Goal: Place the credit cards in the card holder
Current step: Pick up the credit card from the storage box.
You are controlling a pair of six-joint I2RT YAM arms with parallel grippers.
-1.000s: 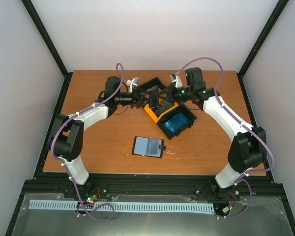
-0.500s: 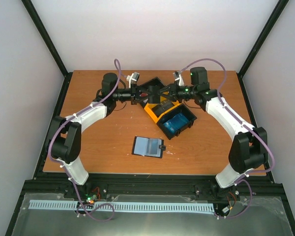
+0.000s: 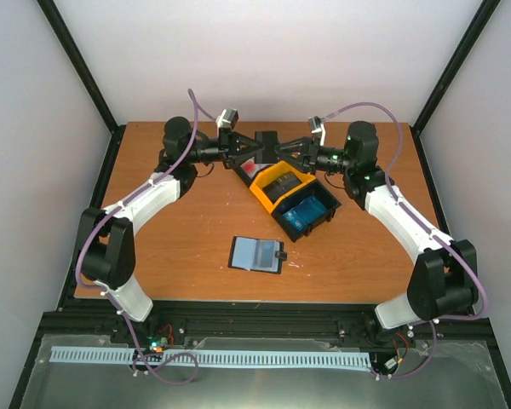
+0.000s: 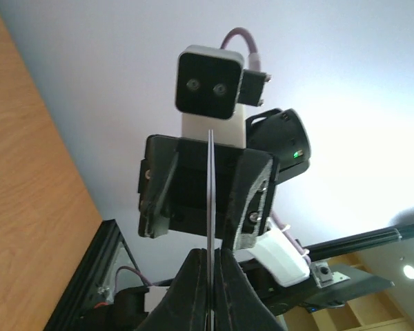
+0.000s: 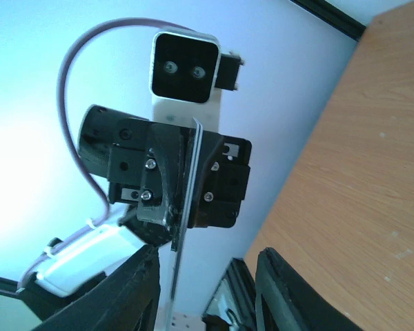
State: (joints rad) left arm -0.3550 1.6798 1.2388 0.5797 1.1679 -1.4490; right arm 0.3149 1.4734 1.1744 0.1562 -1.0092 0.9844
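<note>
Two white-and-black robot arms reached from the near edge of a brown wooden table [image 3: 179, 230] and met nose to nose close to the middle of its far edge. The left gripper [image 4: 211, 258] had its jaws pressed together, pinching a thin credit card [image 4: 211, 179] that showed edge-on as a fine upright line in both wrist views. The right gripper [image 5: 207, 262] faced it with its jaws spread wide, the card's free end lying between them without touching either finger. Below the grippers a row of joined black, yellow and black plastic bins [image 3: 272, 175] ran diagonally from the far edge toward the right side. Bright blue credit cards [image 3: 305, 210] lay in the nearest black bin. A small flat black folding card holder [image 3: 257, 254] lay open, grey-blue pockets up, near the middle of the near edge, well apart from both grippers
</note>
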